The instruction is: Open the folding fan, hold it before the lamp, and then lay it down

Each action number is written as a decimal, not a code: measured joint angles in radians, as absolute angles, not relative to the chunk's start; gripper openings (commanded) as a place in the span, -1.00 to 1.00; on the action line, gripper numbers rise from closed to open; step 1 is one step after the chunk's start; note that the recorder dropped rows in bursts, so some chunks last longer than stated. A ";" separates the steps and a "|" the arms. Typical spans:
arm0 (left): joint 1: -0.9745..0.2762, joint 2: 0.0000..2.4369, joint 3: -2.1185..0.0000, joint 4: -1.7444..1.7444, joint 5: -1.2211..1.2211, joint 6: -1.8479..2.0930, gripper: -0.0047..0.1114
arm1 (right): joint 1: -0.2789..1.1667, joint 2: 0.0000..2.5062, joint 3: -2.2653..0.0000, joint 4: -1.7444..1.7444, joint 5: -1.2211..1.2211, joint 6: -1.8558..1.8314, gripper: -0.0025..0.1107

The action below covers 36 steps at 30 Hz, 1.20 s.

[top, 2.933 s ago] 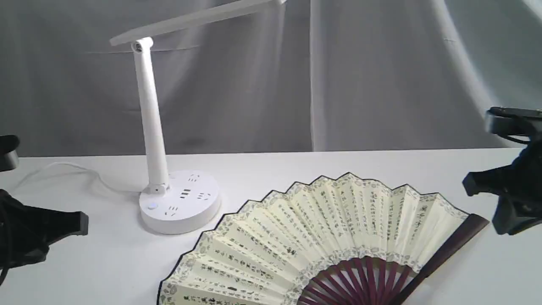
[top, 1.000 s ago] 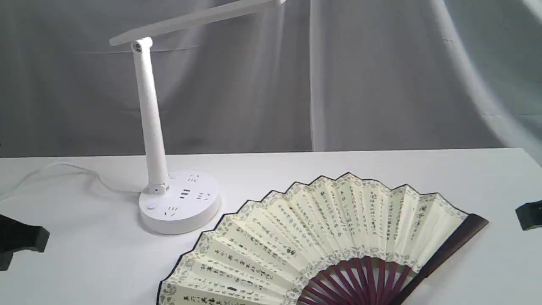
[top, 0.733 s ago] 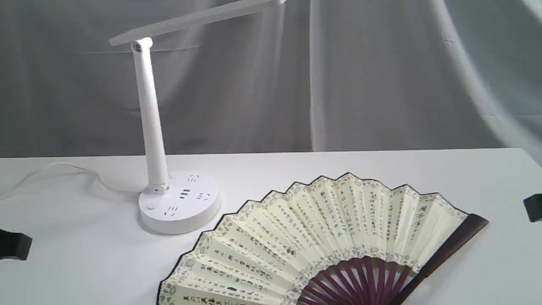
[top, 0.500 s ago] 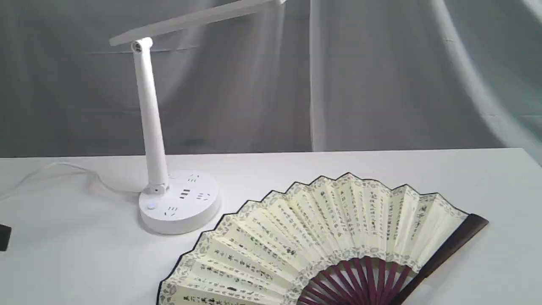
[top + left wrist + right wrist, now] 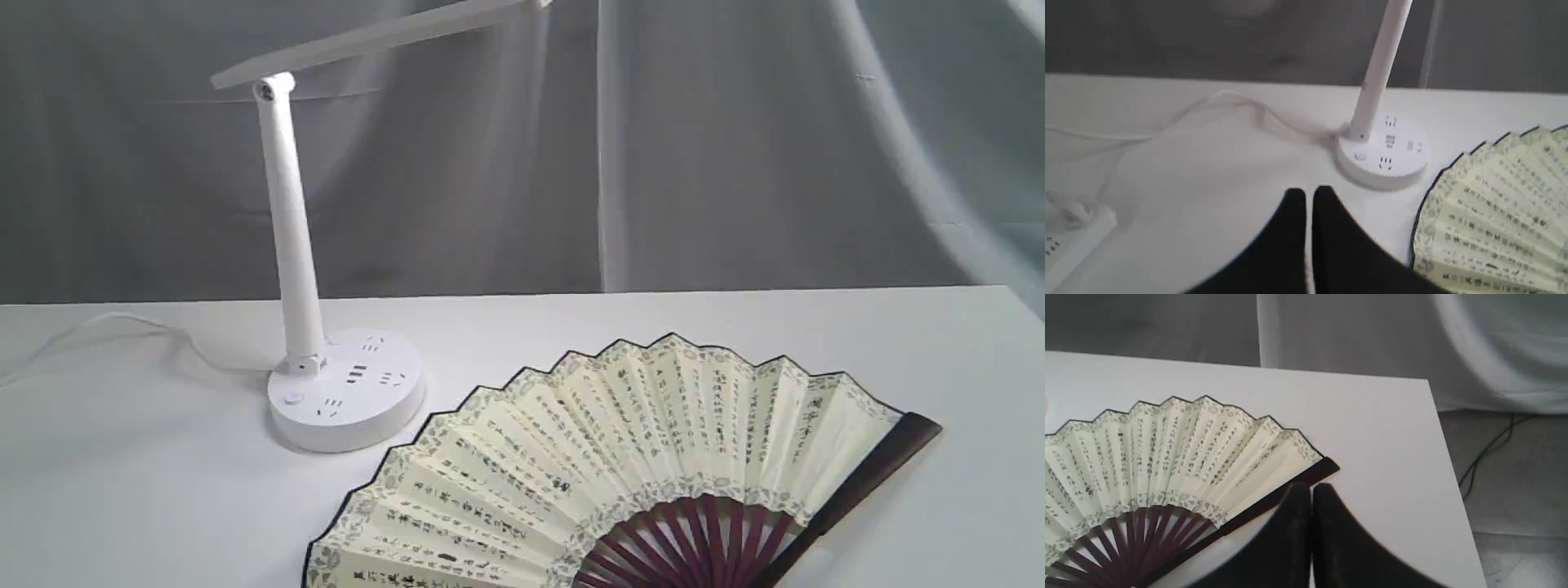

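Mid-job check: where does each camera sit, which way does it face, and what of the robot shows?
Exterior: off the arms, facing across the table to the grey curtain; lamp left, fan right; no robot part shows.
Left wrist: behind the shut left gripper, facing the lamp's base.
Right wrist: behind the shut right gripper, facing the fan's maroon guard.
Shared: the fan, in all three.

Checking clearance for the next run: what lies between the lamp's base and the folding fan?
Nothing but a narrow strip of bare table; it separates the lamp from the folding fan, clearest in the left wrist view.
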<state>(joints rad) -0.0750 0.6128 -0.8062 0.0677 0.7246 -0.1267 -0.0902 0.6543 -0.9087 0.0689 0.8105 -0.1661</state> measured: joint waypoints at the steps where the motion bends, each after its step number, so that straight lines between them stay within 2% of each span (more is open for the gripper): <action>1: -0.075 0.578 -0.806 0.068 0.725 -0.127 -0.92 | -0.090 0.622 -0.909 0.067 0.820 -0.166 -0.96; 11: -0.075 0.245 -0.806 0.068 0.764 -0.127 -0.92 | -0.090 0.324 -0.909 0.067 0.895 -0.168 -0.96; 20: -0.075 0.044 -0.806 0.077 0.871 -0.127 -0.92 | -0.090 0.082 -0.909 0.067 0.963 -0.176 -0.96; 24: -0.075 0.003 -0.806 0.080 0.879 -0.127 -0.92 | -0.090 0.007 -0.911 0.063 0.982 -0.200 -0.96; 36: -0.075 0.000 -0.806 0.070 0.893 -0.127 -0.92 | 0.000 0.002 -0.916 0.026 1.062 -0.209 -0.96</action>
